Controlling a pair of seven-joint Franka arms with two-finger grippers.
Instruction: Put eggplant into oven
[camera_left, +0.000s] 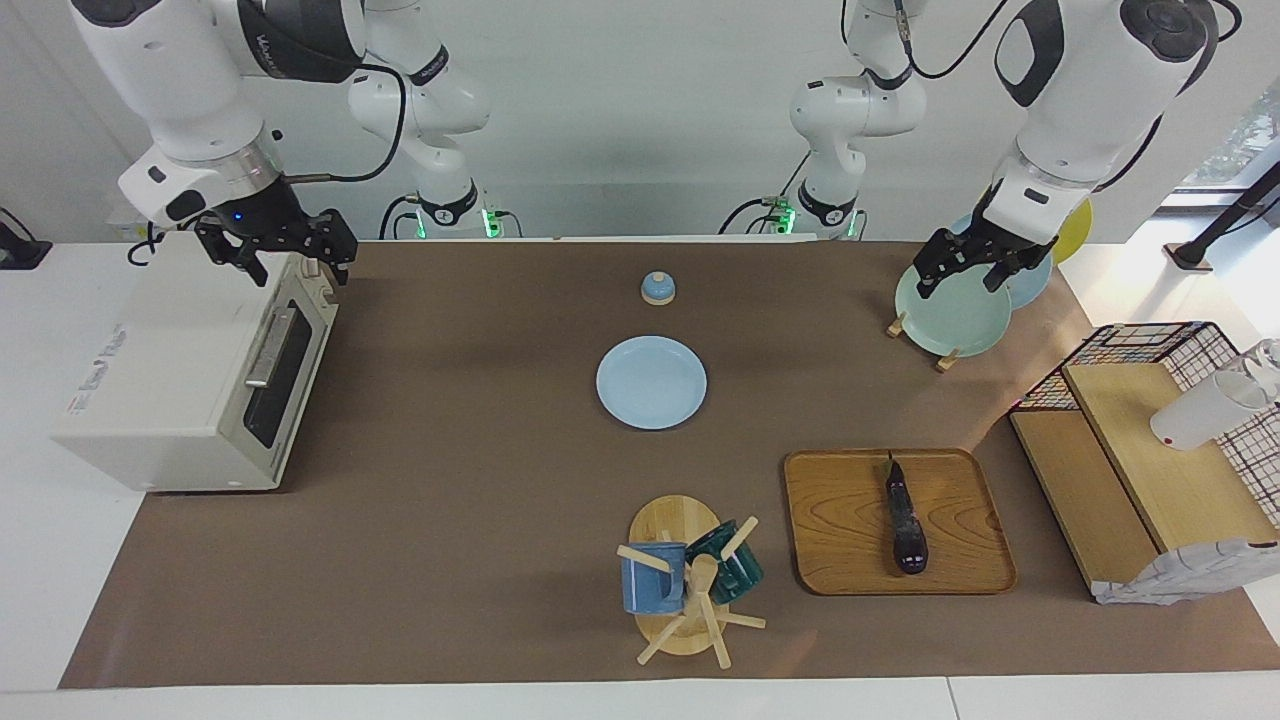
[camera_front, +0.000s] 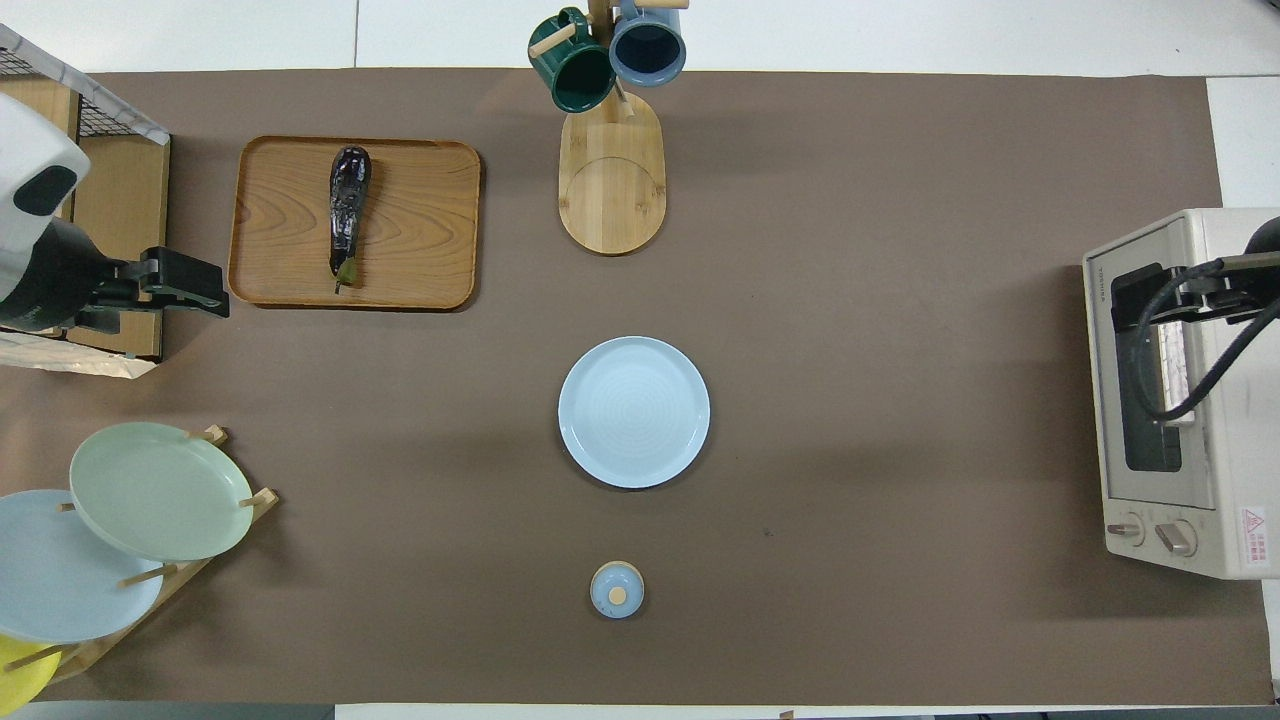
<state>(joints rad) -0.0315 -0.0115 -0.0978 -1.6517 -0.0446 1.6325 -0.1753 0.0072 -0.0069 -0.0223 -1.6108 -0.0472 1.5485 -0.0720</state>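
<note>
The eggplant (camera_left: 905, 520) (camera_front: 347, 212), slim and dark purple, lies lengthwise on a wooden tray (camera_left: 840, 520) (camera_front: 420, 230) toward the left arm's end of the table, stem pointing toward the robots. The off-white oven (camera_left: 170, 370) (camera_front: 1175, 400) stands at the right arm's end with its glass door closed. My right gripper (camera_left: 298, 266) (camera_front: 1135, 290) hangs open over the oven's top front edge, above the door, nothing between its fingers. My left gripper (camera_left: 957, 278) (camera_front: 205, 292) is open and empty in the air beside the tray.
A light blue plate (camera_left: 651, 382) sits mid-table, a small blue lid (camera_left: 658, 288) nearer to the robots. A mug tree (camera_left: 690, 580) with two mugs stands beside the tray. A rack of plates (camera_left: 950, 315) and a wire-and-wood shelf (camera_left: 1140, 450) crowd the left arm's end.
</note>
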